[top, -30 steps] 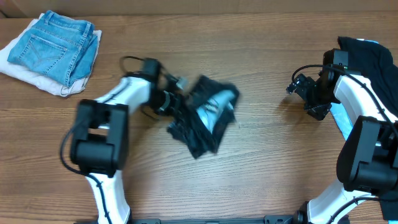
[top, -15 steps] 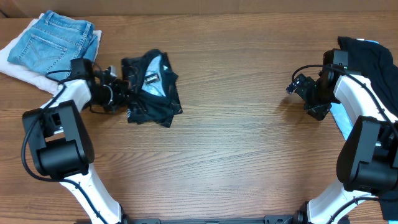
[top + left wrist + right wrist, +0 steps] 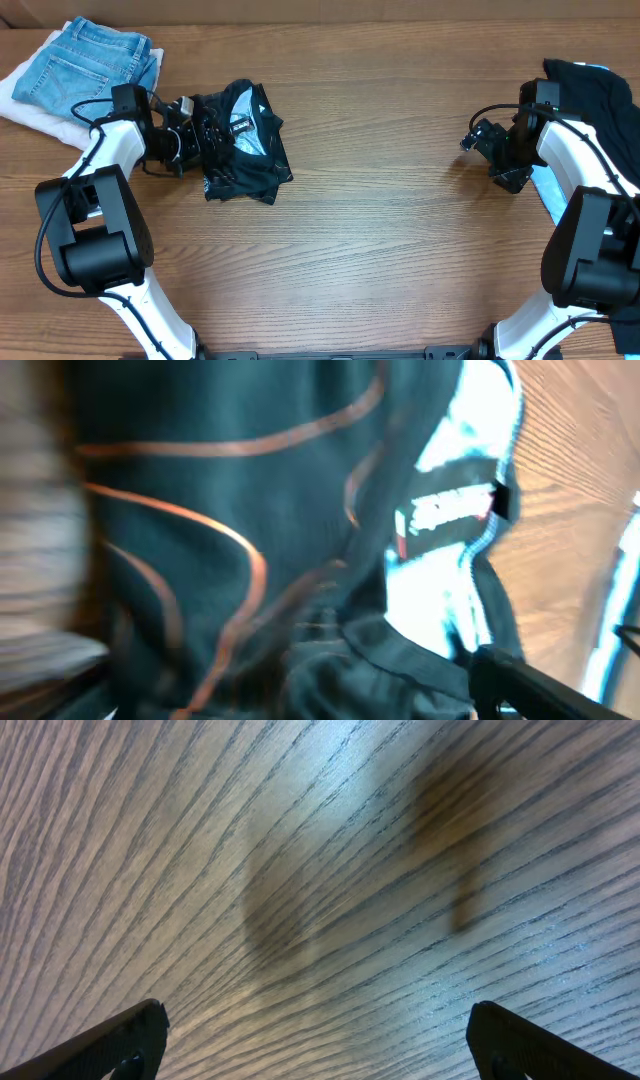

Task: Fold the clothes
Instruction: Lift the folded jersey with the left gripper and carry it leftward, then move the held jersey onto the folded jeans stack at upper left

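The crumpled jersey (image 3: 245, 150), at ten o'clock on the tabletop (image 3: 380, 260), lies by the open left tool (image 3: 195, 135). The right tool (image 3: 315, 1020) is spread wide, empty. Creases could be locked in if it is folded while bunched.

Brown wood-grain tabletop (image 3: 400, 250), crumpled black jersey (image 3: 245, 150) left of centre, folded blue jeans (image 3: 85, 75) on a white cloth (image 3: 20, 110) far left, dark garment (image 3: 595, 85) at right edge.
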Robot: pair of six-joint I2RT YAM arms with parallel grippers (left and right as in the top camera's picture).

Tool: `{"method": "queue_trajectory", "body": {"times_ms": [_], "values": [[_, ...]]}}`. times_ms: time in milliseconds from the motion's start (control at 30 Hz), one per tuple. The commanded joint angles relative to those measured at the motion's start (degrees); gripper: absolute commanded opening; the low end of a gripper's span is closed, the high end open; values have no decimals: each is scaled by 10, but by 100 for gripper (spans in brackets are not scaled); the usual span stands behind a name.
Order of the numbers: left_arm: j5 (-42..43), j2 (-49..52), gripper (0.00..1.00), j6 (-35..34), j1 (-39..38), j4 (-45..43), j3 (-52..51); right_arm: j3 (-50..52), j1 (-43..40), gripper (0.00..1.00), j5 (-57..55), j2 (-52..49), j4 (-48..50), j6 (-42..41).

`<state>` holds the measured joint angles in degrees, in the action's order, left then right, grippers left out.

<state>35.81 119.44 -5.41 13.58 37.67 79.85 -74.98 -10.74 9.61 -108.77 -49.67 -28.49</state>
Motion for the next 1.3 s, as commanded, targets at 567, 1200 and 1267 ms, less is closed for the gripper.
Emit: {"method": "queue_trajectory", "body": {"times_ms": [567,1200,1267], "values": [[-128,22,69,-11,-41,-43,-1,3,0,100,-6,18,2,2],[-138,22,4,-3,-84,-116,0,3,0,100,-6,18,2,2],[-140,22,4,14,-84,-134,10,3,0,100,-6,18,2,2]]}}
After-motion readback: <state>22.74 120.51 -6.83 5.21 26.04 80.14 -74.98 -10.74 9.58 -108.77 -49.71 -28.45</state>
